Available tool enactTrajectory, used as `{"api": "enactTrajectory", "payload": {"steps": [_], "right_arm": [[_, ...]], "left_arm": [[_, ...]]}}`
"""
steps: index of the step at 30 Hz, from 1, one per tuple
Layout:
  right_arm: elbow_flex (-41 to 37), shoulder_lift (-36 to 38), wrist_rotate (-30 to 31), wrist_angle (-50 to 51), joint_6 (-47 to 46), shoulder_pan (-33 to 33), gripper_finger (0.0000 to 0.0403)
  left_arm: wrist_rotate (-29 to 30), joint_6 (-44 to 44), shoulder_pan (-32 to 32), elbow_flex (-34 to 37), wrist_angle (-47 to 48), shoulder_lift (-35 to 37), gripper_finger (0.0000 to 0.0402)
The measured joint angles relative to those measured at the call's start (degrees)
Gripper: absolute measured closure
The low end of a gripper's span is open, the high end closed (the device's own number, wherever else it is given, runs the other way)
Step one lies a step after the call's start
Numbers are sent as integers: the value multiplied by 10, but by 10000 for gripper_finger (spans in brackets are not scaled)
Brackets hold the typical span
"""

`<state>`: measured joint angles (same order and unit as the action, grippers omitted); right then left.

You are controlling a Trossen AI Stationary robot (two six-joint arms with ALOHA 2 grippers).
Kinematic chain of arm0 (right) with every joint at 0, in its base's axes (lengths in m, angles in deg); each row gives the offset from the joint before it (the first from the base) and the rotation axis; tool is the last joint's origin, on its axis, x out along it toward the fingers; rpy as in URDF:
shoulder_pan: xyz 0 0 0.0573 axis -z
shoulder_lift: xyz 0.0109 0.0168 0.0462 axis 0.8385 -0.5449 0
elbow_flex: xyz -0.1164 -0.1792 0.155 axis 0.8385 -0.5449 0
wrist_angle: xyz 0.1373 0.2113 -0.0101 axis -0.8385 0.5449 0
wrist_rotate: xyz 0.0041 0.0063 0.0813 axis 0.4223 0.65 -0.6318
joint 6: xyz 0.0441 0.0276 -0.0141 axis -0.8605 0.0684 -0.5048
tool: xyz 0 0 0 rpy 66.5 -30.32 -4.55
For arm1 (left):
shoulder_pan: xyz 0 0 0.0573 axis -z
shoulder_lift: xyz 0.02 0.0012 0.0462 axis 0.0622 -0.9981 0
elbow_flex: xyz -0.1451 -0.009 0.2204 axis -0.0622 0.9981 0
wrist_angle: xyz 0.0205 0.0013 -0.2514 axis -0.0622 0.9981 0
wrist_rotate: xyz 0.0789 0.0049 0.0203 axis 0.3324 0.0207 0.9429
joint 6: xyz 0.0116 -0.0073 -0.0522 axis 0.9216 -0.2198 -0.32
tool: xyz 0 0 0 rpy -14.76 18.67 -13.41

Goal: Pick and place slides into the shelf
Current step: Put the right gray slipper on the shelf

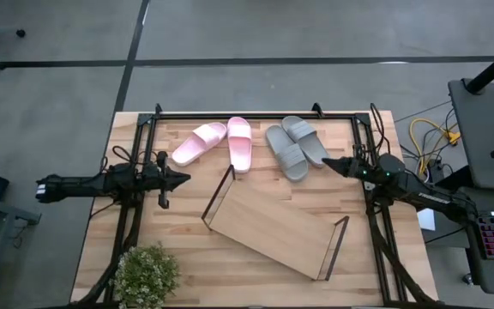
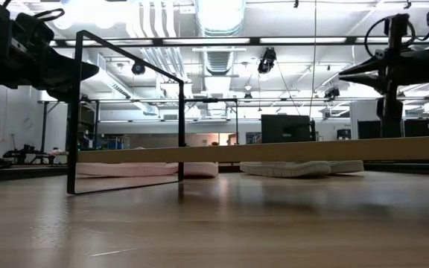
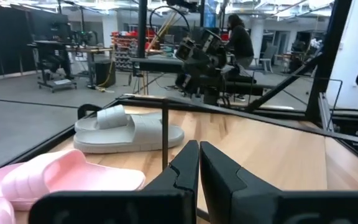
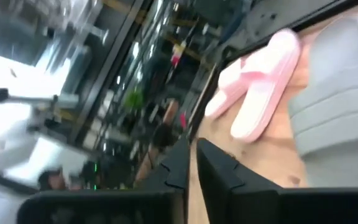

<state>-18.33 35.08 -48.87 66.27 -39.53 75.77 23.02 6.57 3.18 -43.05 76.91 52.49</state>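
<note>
Left end effector point(image 1: 181, 179) hovers low over the counter point(image 1: 187, 257), fingers pressed nearly together and holding nothing, its tip aimed sideways across the counter, short of the pink slides point(image 1: 221, 142) near the far edge. Next along, the shelf point(image 1: 268, 225) lies askew in the middle of the counter with nothing on it, its wire frames at both short ends. Beyond it the grey slides point(image 1: 295, 147) sit side by side, right of the pink pair. Right end effector point(image 1: 326, 161) points at the grey pair from just beside them, fingers likewise narrow and empty.

No slide is on the shelf yet, so the task seems to be at its first reach. Either arm would need to open its fingers before closing on a ribbed strap or sole edge, then carry the slide back to the board.

Only the high view gives the whole layout. From table height, the low view shows the board raised off the counter, slides visible underneath. A person appears far behind in the left wrist view.
</note>
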Motion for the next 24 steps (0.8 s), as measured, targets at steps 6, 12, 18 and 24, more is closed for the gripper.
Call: {"api": "enactTrajectory", "payload": {"steps": [6,12,18,24], "right_arm": [[0,0,30,0,-73,0,302],[0,-1,26,-70,-90,0,216],[8,-7,24,-190,-37,0,158],[70,-46,26,-183,27,0,148]], "left_arm": [[-9,-29,0,0,-10,0,402],[27,-125,0,0,-46,-7,402],[87,-227,0,-2,-139,-29,400],[191,-228,0,-16,-285,-90,340]]}}
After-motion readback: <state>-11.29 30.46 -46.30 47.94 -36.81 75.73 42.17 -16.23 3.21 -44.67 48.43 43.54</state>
